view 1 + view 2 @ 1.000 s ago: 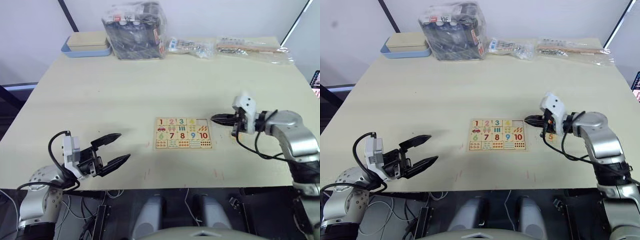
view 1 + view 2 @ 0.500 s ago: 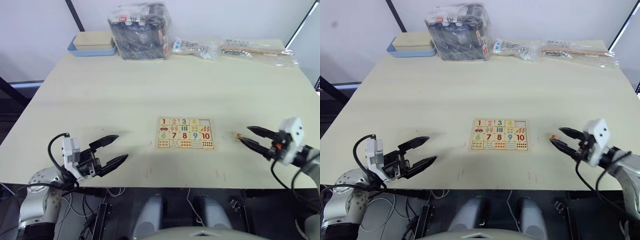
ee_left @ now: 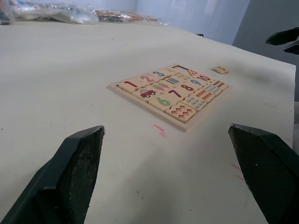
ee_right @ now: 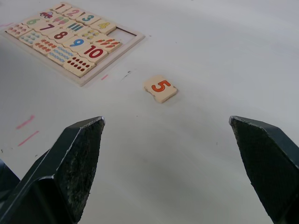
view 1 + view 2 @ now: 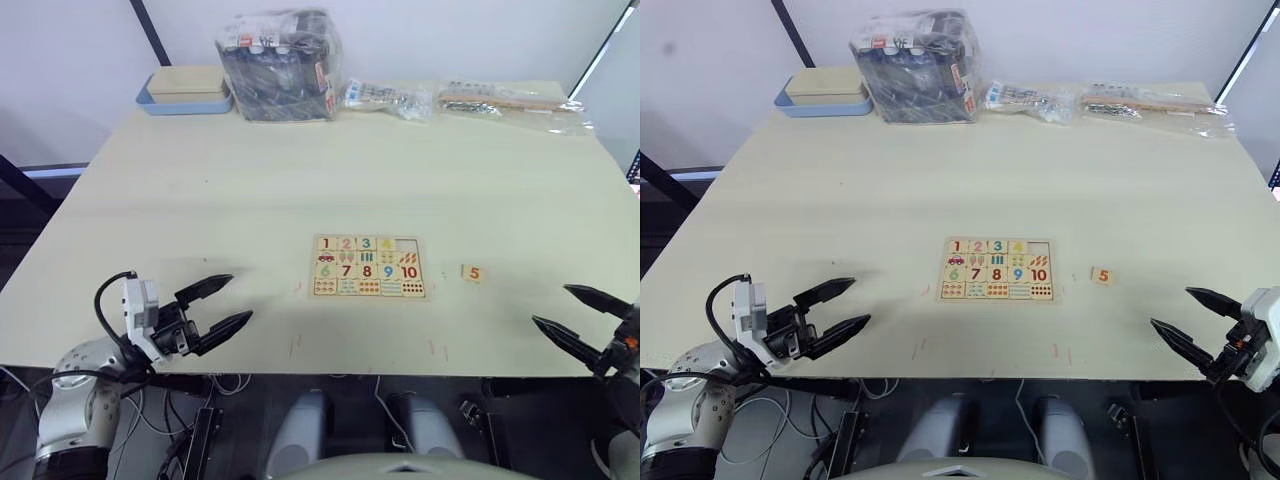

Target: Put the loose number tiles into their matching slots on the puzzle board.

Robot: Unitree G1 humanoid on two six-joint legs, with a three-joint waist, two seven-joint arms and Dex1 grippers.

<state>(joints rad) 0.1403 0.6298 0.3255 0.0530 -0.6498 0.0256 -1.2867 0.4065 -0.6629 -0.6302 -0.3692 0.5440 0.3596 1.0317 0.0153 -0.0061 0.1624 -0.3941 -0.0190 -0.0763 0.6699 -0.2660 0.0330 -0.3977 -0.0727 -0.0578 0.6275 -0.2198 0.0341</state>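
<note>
Right gripper (image 5: 1200, 320) hung spread and empty at the table's near right edge; the 5 tile (image 5: 1102, 276) lay loose just right of the puzzle board (image 5: 998, 270). Left gripper (image 5: 212, 306) spread too. Next, probably: grasp it, fill the empty slot (image 4: 125, 32).

The right gripper (image 5: 1212, 328), which a second ago is shut at the right end of the puzzle board (image 5: 369, 267) with the 5 tile beneath it, now hangs wide open over the table's (image 5: 300, 170) near edge, close to its near right corner. The 5 tile (image 5: 473, 273) lies uncovered on the table, just right of the board. The left gripper (image 5: 214, 305) sits slightly lower, nearer that edge.
</note>
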